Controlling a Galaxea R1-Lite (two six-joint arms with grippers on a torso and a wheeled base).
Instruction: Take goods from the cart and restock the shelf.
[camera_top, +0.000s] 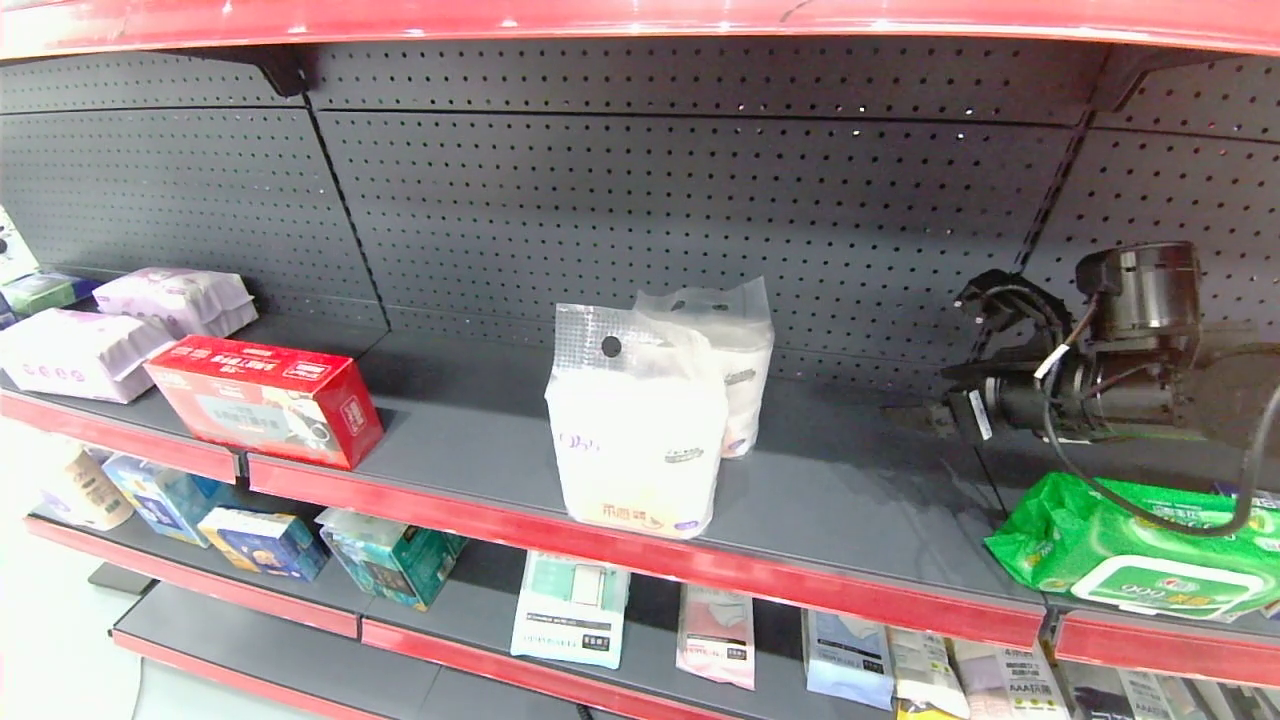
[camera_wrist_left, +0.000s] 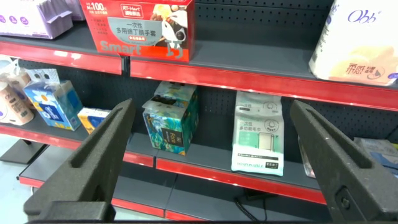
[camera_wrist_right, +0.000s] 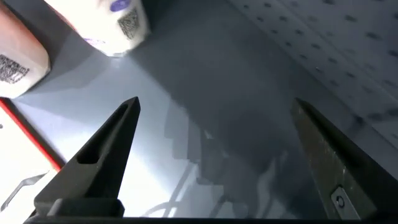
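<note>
Dark pegboard (camera_top: 700, 200) backs a grey shelf (camera_top: 850, 480) with a red front lip. Head view: front tissue pack (camera_top: 637, 430) stands mid-shelf, rear tissue pack (camera_top: 725, 350) just behind it. A red box (camera_top: 265, 400) lies to the left and a green wipes pack (camera_top: 1130, 545) to the right. The right arm (camera_top: 1090, 390) hangs above the wipes.

Left wrist view: left gripper (camera_wrist_left: 211, 106) is spread wide and empty, facing the lower shelves, a teal box (camera_wrist_left: 171, 118) and a white-green pouch (camera_wrist_left: 258, 134).

Right wrist view: right gripper (camera_wrist_right: 214, 102) is spread wide and empty over bare shelf board, near the tissue packs.
</note>
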